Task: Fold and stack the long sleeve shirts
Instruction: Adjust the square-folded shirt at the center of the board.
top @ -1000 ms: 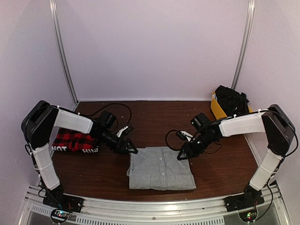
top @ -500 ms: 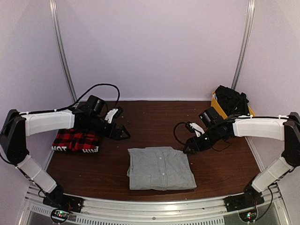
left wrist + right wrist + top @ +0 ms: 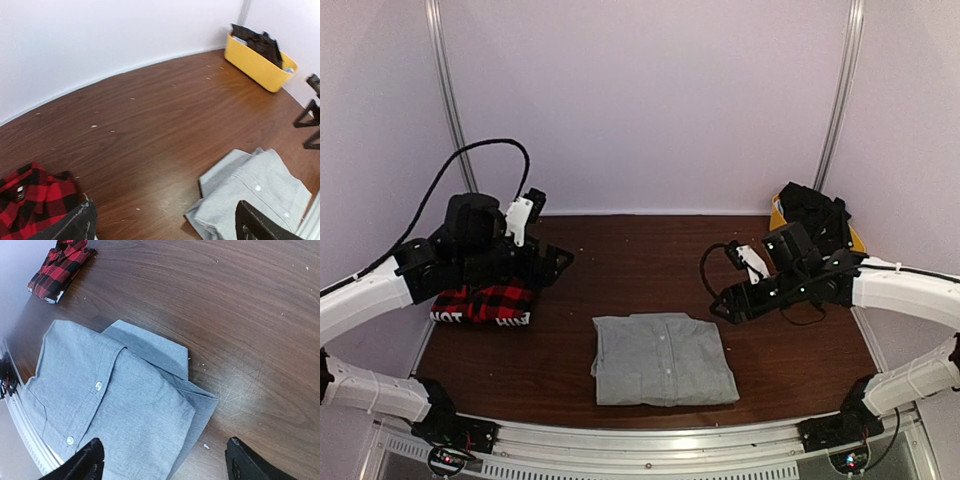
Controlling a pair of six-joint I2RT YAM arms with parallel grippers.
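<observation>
The grey shirt (image 3: pixel 663 360) lies folded into a flat rectangle in the middle of the table (image 3: pixel 620 250), close to its near edge, and nothing touches it. The right wrist view shows what the top view blurs: two white buttons on the placket, the collar turned under, and the layered folds at one corner.

Past the shirt's far right corner the right gripper (image 3: pixel 722 308) hangs above the bare wood. Its jaws are spread and hold nothing. From its own camera the two fingertips frame the shirt below.

Towards the left edge the left gripper (image 3: pixel 555 263) hovers over the table with its jaws wide apart and empty. Its wrist camera shows only the two fingertips at the bottom of the picture, with wood and a corner of the grey shirt between them.

The plaid shirt (image 3: pixel 480 303) sits folded at the left edge, well apart from the grey one. The top view shows the white lettering along its near hem, and there the left arm covers its far side. The left wrist view catches only a corner with a small dark label.

In the far right corner stands a yellow bin (image 3: pixel 260 65) holding dark clothes (image 3: pixel 260 42). The right wrist view does not show it.
</observation>
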